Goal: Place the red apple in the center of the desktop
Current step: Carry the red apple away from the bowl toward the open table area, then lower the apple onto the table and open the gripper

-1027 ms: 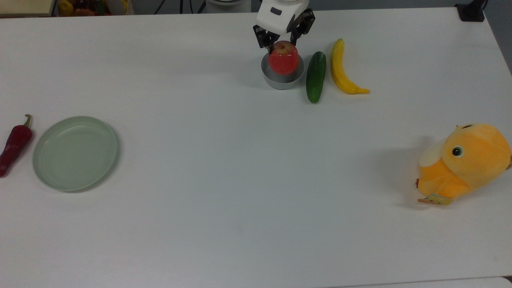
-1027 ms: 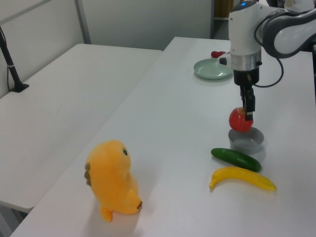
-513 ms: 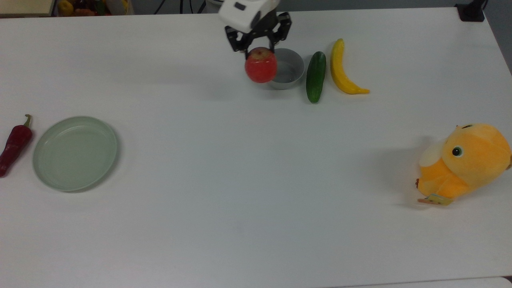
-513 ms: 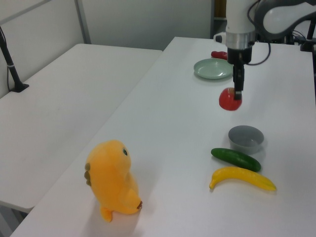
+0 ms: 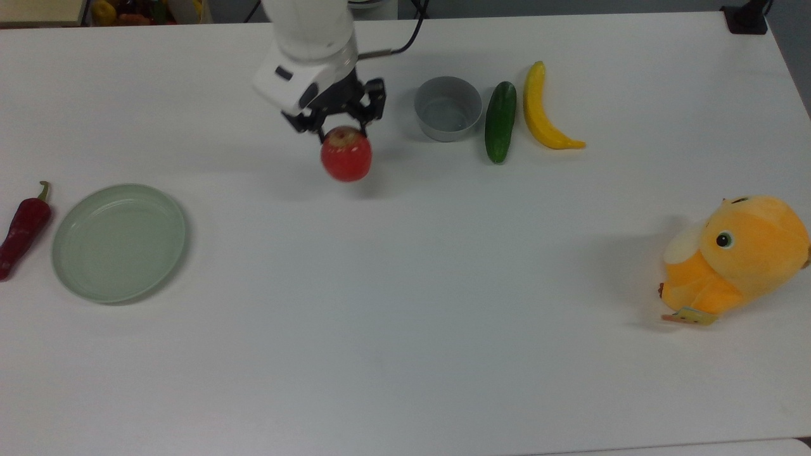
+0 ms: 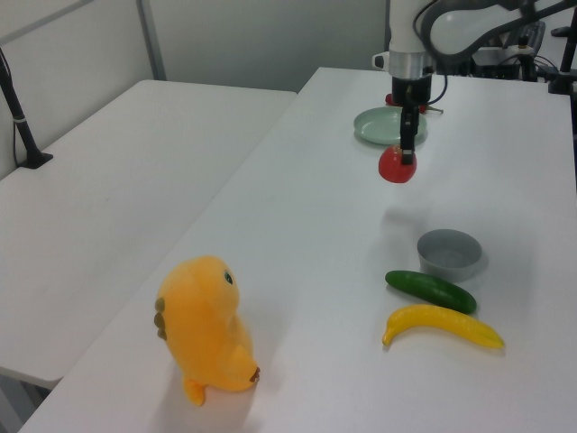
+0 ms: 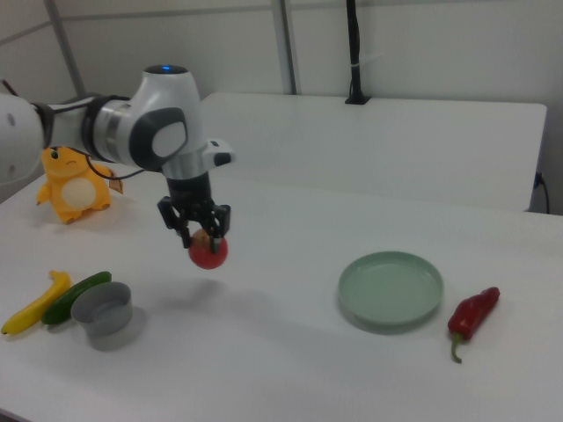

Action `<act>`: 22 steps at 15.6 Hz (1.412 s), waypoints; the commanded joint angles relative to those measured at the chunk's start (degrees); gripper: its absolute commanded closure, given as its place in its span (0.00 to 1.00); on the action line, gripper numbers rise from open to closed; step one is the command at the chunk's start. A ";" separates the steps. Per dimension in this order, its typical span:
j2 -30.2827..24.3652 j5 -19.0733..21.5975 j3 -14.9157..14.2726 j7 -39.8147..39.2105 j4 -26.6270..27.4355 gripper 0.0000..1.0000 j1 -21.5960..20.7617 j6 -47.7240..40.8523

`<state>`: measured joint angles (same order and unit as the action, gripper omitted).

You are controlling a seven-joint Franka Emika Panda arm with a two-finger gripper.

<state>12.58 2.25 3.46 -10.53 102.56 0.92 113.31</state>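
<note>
Top view: gripper jaws clamped on the red apple at its stem end, held above the desk. Round, smooth, probably rigid and slippery; grip across its upper part.

hand – grips red apple | above desktop – left of grey bowl

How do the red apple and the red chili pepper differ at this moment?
The red apple is round; the chili pepper is long and thin with a curved stem.
The apple is a bright red with a pale patch on top; the chili pepper is a darker red.
The apple hangs above the desktop, held in the gripper; the chili pepper lies on it beside the green plate.
Both are red produce.
</note>
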 commanded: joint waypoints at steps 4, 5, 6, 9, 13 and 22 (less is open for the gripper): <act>7.80 -2.52 -1.70 -0.81 -2.54 0.86 -0.56 8.32; 8.59 -2.52 -1.70 -0.80 -2.54 0.86 -0.56 9.28; 8.95 -2.52 -1.79 -0.89 -2.45 0.86 -0.48 9.90; 9.22 -2.61 -1.79 -0.89 -2.54 0.83 -0.04 10.00; 9.13 -2.52 -1.79 -0.46 -2.54 0.24 0.31 10.00; 3.61 -2.61 -1.79 1.21 -2.45 0.00 0.23 7.81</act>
<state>21.00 0.30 2.12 -10.74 99.63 1.45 123.00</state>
